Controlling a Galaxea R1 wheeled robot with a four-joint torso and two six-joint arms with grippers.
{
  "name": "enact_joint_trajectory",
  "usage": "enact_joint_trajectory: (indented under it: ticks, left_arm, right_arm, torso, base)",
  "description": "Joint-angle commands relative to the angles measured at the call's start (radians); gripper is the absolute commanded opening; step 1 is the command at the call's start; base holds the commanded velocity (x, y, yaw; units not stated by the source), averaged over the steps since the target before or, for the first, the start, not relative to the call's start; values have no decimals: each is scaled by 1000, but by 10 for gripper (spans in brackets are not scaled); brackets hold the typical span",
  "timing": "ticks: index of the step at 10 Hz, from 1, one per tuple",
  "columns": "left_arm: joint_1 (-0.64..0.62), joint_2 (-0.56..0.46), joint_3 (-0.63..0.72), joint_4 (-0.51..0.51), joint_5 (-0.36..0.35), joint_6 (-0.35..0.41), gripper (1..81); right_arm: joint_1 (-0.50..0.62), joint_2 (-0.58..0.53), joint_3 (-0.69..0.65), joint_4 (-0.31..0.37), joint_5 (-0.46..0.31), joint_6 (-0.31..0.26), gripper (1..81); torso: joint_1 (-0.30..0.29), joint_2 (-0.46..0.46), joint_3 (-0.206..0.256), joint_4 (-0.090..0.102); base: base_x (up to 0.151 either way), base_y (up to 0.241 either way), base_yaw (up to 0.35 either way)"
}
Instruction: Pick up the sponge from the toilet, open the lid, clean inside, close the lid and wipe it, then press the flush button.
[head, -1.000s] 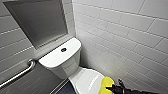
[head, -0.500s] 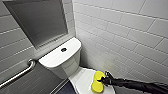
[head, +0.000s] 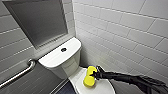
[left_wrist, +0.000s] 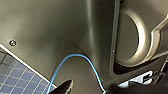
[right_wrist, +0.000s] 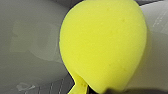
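Head view shows the right gripper (head: 95, 74) clamped on the sponge (head: 89, 78), pressed against the closed lid (head: 103, 88); wiping appears underway and calls for flat, even, overlapping strokes.

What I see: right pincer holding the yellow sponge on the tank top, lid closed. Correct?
Not quite. The sponge in the right pincer sits on the closed lid, not on the tank top. The head view shows it.
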Motion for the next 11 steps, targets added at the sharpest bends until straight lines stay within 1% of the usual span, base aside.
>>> enact_joint_trajectory:
  ticks: [1, 2, 3, 4, 6, 7, 8, 10, 11]
  left_arm:
    - [35, -7, 7, -5, 89, 9, 811]
    - [37, -7, 10, -8, 89, 8, 811]
    - [38, -3, 10, -7, 97, 9, 811]
    - [40, -1, 10, -7, 99, 9, 811]
    - [38, -2, 10, -7, 99, 9, 811]
    - [40, -4, 10, -7, 102, 11, 811]
    - [40, -6, 10, -7, 102, 11, 811]
    - [41, -6, 10, -7, 102, 11, 811]
    - [41, -7, 10, -7, 102, 11, 811]
  right_arm:
    - [118, 115, -107, -2, -10, 56, 10]
    - [109, 132, -121, -4, -9, 51, 10]
    - [100, 132, -121, -4, -7, 49, 10]
    - [92, 129, -116, -5, -9, 49, 10]
    - [59, 127, -119, -21, -9, 48, 10]
    - [28, 124, -131, -24, -4, 48, 10]
    - [-6, 120, -150, -24, 16, 46, 10]
    - [-56, 61, -131, -25, 40, 48, 10]
    - [-81, -6, -63, -25, 43, 51, 10]
  torso:
    - [0, 0, 0, 0]
    - [0, 0, 0, 0]
    - [0, 0, -48, 0]
    - [0, 0, -3, 0]
    - [1, 0, -24, 0]
    - [1, 0, -28, 0]
    - [1, 0, -27, 0]
    - [1, 0, -27, 0]
    - [1, 0, -27, 0]
  base:
    - [0, 0, 0]
    - [0, 0, 0]
    - [0, 0, 0]
    - [0, 0, 0]
    - [0, 0, 0]
    - [0, 0, 0]
    - [0, 0, 0]
    - [0, 0, 0]
    - [0, 0, 0]
